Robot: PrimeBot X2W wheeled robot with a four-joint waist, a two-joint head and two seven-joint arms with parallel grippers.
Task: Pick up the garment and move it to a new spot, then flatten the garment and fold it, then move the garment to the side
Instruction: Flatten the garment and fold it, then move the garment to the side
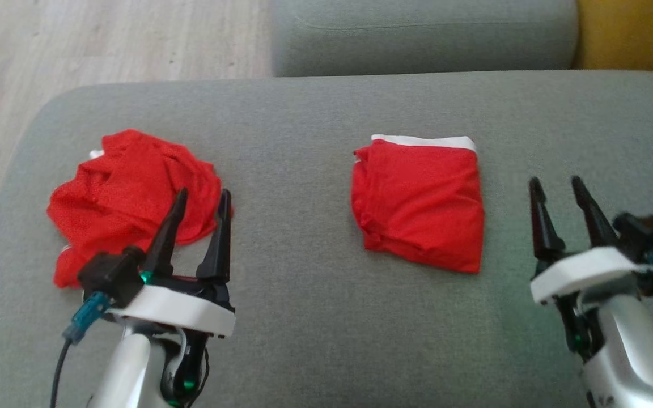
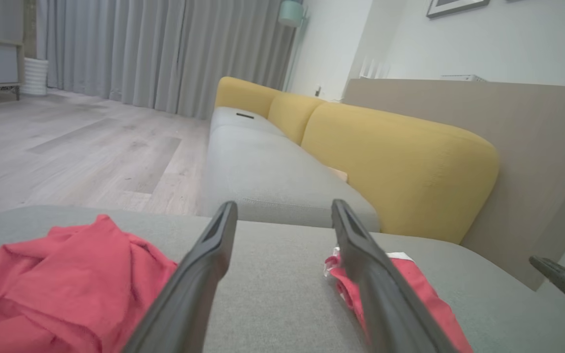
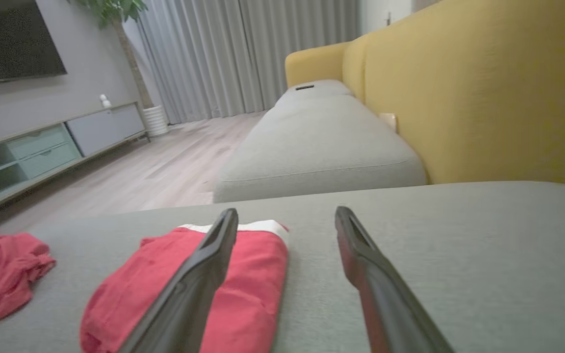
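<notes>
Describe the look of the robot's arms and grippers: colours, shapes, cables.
The left gripper and right gripper each have two long, black, tapering fingers above a white collar on a silver forearm. Each carries a black side block with a blue plug; a dark cable hangs from the left one. Small green lights glow on both wrists.

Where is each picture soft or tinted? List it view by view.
Head view: soft throughout, crumpled garment smeared, faint green cast on the cushion beside the right gripper. Left wrist view: left gripper blurred close up. Right wrist view: folded garment soft, near fingers blurred.
</notes>
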